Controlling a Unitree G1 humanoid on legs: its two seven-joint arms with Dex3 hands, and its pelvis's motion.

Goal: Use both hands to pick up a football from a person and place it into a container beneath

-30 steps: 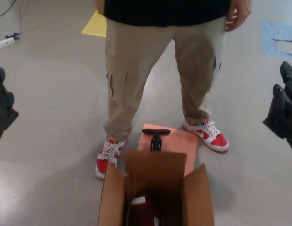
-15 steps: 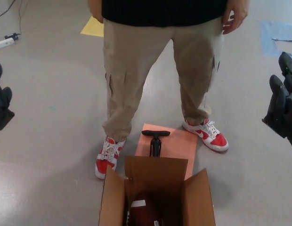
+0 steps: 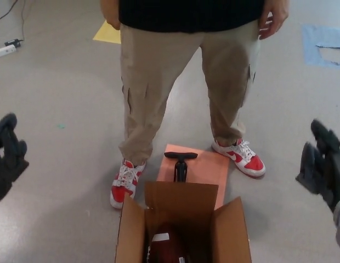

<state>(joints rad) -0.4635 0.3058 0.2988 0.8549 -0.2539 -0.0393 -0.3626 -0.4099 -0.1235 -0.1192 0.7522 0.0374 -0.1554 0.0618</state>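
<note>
A brown football (image 3: 165, 246) with a white stripe lies inside the open cardboard box (image 3: 230, 230) at the bottom middle of the head view. My left hand (image 3: 8, 156) is at the far left edge, open and holding nothing, well away from the box. My right hand (image 3: 323, 164) is at the far right edge, also open and empty. A person in tan trousers (image 3: 153, 82) and red-and-white shoes stands just behind the box, with both arms hanging at the sides and nothing in their hands.
A black hand pump (image 3: 180, 164) stands on an orange mat (image 3: 205, 170) between the box and the person's feet. Yellow paper (image 3: 107, 33) and blue tape patches (image 3: 323, 44) lie on the grey floor farther back. A white device (image 3: 5, 48) sits at the far left.
Both my hands have dropped lower at the picture's edges. The view has barely changed, and the box and the football inside show about as before. The person has barely moved.
</note>
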